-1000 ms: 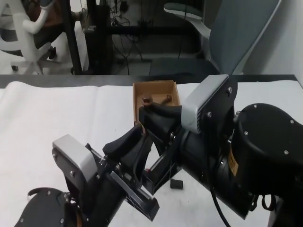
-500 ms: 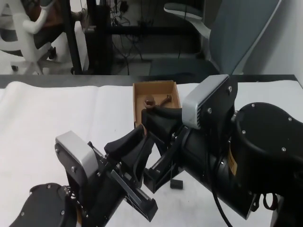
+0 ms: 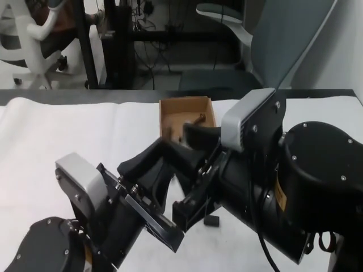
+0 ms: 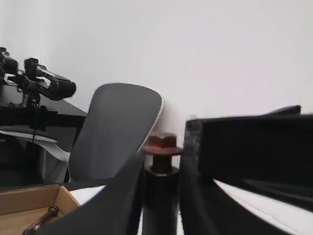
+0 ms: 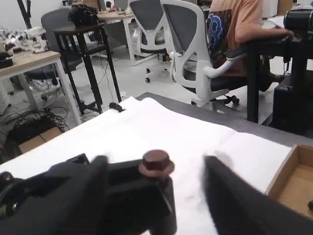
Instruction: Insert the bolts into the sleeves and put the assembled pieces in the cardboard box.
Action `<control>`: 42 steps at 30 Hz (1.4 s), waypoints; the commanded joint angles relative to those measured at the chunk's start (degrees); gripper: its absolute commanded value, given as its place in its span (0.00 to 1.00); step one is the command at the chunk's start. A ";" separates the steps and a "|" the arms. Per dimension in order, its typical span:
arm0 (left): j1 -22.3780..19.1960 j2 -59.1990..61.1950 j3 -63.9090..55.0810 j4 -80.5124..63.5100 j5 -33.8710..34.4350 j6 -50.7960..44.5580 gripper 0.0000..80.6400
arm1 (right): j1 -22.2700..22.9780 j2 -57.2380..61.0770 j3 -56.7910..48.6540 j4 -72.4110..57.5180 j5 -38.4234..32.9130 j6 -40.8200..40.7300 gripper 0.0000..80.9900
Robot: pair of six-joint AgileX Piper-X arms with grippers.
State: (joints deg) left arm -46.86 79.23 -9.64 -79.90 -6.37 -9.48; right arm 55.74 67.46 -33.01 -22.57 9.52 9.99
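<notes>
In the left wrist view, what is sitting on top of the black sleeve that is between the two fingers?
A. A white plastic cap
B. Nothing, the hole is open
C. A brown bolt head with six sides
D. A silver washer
C: the brown bolt head sticks out of the top of the black sleeve, which the left gripper holds.

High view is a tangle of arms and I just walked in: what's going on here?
The left pincer is clamped on a black sleeve that stands upright with a brown bolt seated in it. The right pincer stands open on either side of it. One loose bolt lies in the cardboard box beyond the arms.
</notes>
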 commanded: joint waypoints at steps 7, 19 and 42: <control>0.49 -0.31 -1.03 -5.64 3.09 2.39 0.02 | 0.28 -2.18 0.39 2.07 -0.87 2.46 0.86; 11.30 0.78 -21.43 41.12 12.02 0.57 0.02 | -0.30 -24.56 0.39 28.78 13.76 0.00 0.86; 22.94 43.45 -71.38 69.17 21.61 0.53 0.15 | -19.40 14.31 -12.31 46.89 -14.75 -36.22 0.69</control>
State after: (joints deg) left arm -23.98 121.33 -79.11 -8.12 13.96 -9.74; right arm 36.63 78.27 -42.08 24.88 -4.66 -21.80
